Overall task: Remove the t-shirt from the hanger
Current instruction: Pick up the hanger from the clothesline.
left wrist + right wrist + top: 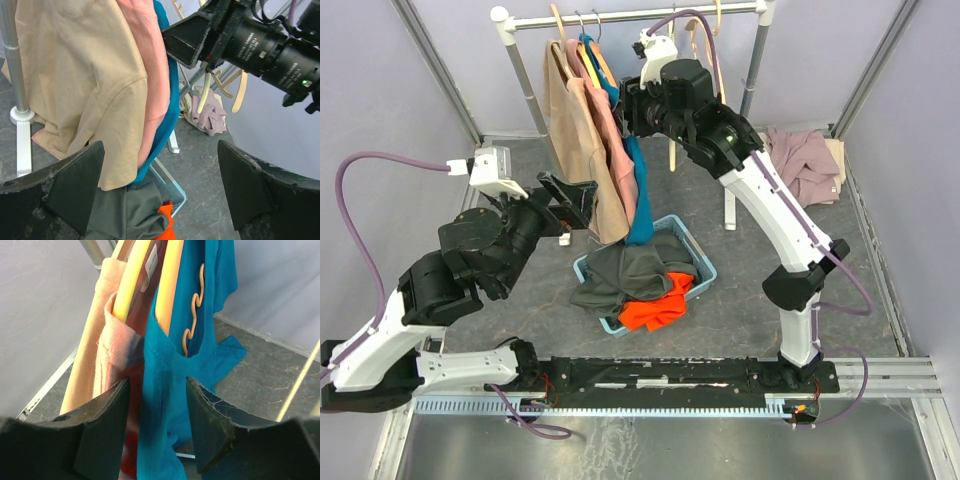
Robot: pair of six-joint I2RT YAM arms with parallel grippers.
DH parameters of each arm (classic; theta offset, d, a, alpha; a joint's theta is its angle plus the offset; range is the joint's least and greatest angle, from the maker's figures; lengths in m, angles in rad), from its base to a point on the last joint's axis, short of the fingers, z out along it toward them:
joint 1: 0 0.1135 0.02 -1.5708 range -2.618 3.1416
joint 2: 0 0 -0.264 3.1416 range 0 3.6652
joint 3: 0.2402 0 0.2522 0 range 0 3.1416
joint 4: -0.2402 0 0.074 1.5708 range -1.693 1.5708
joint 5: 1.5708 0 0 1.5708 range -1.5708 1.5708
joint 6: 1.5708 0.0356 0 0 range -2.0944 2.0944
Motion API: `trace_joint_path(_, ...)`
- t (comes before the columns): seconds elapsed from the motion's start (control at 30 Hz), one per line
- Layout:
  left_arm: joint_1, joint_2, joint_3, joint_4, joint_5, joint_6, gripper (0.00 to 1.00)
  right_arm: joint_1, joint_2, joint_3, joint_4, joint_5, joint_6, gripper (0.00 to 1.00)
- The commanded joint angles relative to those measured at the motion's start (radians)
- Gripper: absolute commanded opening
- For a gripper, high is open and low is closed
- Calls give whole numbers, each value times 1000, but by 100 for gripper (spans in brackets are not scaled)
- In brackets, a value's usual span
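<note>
A teal t-shirt (640,190) hangs on a wooden hanger (169,285) on the clothes rack (640,15), to the right of a pink shirt (610,140) and a tan shirt (570,130). My right gripper (624,104) is open at the teal shirt's shoulder. In the right wrist view the teal fabric (165,390) runs between the open fingers of that gripper (156,385). My left gripper (584,202) is open and empty beside the tan shirt's lower hem. In the left wrist view this gripper (160,147) faces the tan shirt (80,85) and teal shirt (171,105).
A light blue basket (708,268) under the shirts holds grey and orange clothes. A mauve clothing pile (805,165) lies at the right wall. Empty hangers (705,40) hang on the rack's right part. The rack's white post (17,100) stands at the left.
</note>
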Motion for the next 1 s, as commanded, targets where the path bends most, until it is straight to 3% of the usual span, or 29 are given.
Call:
trace_joint_path(0.0,-6,-9,45,10,17,43,99,11,28,64,84,34,0,55)
trace_joint_path(0.37,-6,-2,87,-14,29,84,99,11,72,98,124,84,29,36)
trace_joint_path(0.73,-6,9,78,48,29,144,99,13,23,76,173,120,31,3)
trace_joint_path(0.97,-6,23,40,129,46,150,99,13,-27,85,227,125,17,1)
